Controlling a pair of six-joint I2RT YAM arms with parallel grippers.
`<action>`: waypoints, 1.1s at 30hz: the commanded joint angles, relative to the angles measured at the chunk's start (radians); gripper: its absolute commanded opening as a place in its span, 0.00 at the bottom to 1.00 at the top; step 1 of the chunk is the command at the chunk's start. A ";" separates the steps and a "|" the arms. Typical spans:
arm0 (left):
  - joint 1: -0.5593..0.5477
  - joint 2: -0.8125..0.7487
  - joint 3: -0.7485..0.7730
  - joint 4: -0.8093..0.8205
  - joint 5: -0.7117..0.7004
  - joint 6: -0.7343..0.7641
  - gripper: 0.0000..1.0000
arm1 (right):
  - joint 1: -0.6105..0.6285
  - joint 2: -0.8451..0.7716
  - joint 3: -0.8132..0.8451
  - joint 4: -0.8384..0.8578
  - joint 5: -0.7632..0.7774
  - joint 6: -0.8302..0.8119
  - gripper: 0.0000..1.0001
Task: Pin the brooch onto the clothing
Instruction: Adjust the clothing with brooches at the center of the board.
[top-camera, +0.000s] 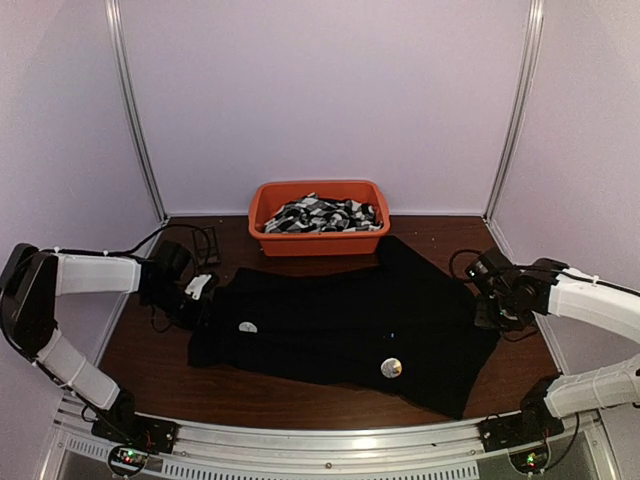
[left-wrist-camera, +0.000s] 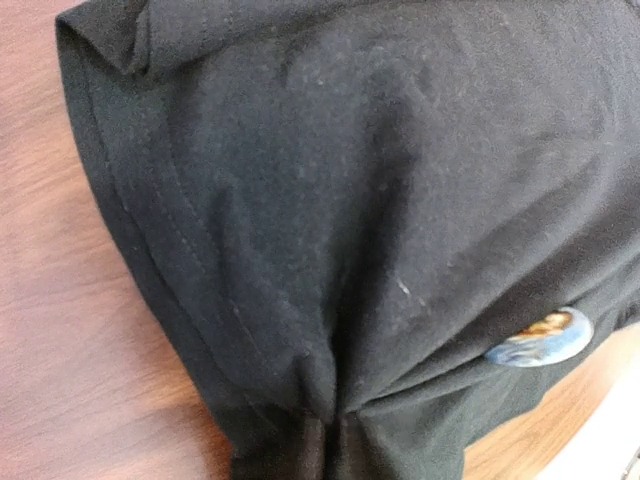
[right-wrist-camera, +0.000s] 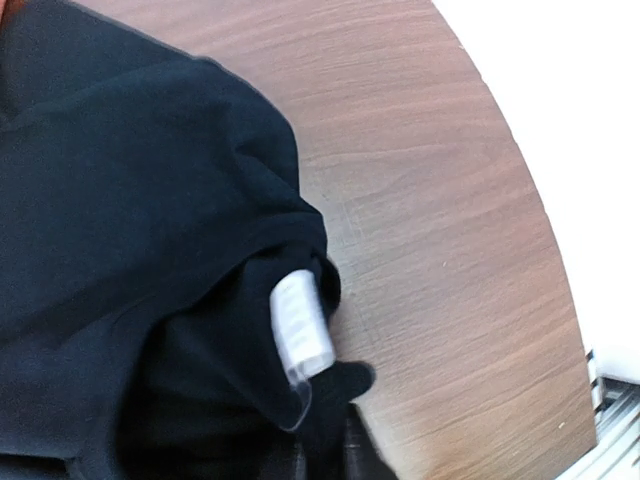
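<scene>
Clamping the left hand (top-camera: 203, 297) on the hem of the black shirt (top-camera: 340, 320) lying on the tabletop (top-camera: 300, 405), brooch (left-wrist-camera: 540, 338) on its front; holding the right hand (top-camera: 484, 310) by its white tag (right-wrist-camera: 302, 325), grip impossible to tell

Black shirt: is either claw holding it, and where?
The left gripper pinches the shirt at its edge; right gripper seems to pinch beside the white tag.

I've got the shirt (top-camera: 340, 320) spread across the middle of the table (top-camera: 150, 380), its right end reaching toward the near right corner. Behind it, at the centre of the far edge, sits the bin (top-camera: 262, 225) with loose fabrics (top-camera: 325, 213) heaped in it. A brooch (top-camera: 247, 326) lies on the shirt's left part, and a second round disc (top-camera: 391, 368) lies to its right, closer to the near edge.
</scene>
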 joint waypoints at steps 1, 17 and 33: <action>0.020 -0.073 -0.017 -0.004 -0.017 -0.011 0.38 | -0.017 0.061 0.033 0.014 -0.013 -0.109 0.31; 0.019 0.007 0.174 0.174 -0.093 -0.145 0.79 | 0.000 0.227 0.332 0.109 -0.076 -0.320 0.63; -0.047 0.517 0.619 0.166 -0.324 -0.067 0.83 | -0.163 0.790 0.596 0.460 -0.268 -0.485 0.72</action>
